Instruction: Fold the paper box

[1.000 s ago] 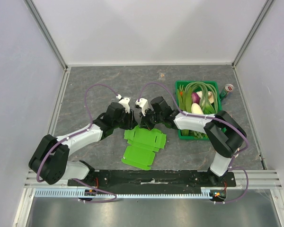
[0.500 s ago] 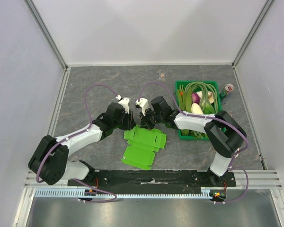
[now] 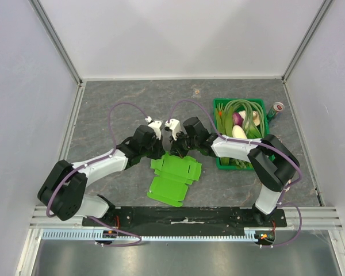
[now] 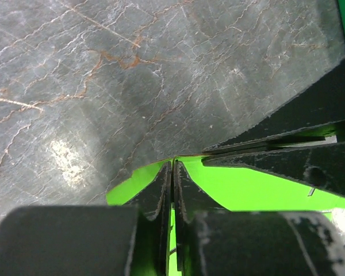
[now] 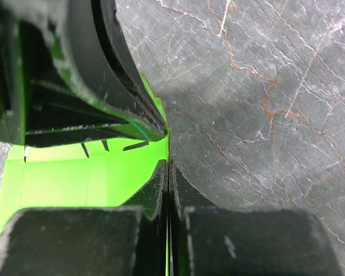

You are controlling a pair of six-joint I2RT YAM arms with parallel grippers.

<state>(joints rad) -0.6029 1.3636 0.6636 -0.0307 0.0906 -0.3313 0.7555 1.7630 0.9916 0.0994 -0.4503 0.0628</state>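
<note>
The lime-green paper box [image 3: 175,178] lies mostly flat on the grey table between the arms, its far flap raised. My left gripper [image 3: 163,153] and right gripper [image 3: 175,151] meet side by side at that far edge. Seen from the left wrist, the left gripper [image 4: 172,165] is shut with the thin green card [image 4: 259,192] pinched between its jaws, and the right gripper's fingers [image 4: 287,158] cross at the right. From the right wrist, the right gripper [image 5: 168,168] is shut on the card's edge [image 5: 63,178], with the left gripper's fingers [image 5: 123,80] close at the upper left.
A dark-green crate [image 3: 218,104] of vegetables stands at the right of the table, partly under the right arm. A small can [image 3: 276,109] stands just beyond the crate's far right corner. Grey walls surround the table.
The left gripper has closed onto the far flap of the paper box and its arm has shifted slightly right. The right gripper has stayed shut in place.
</note>
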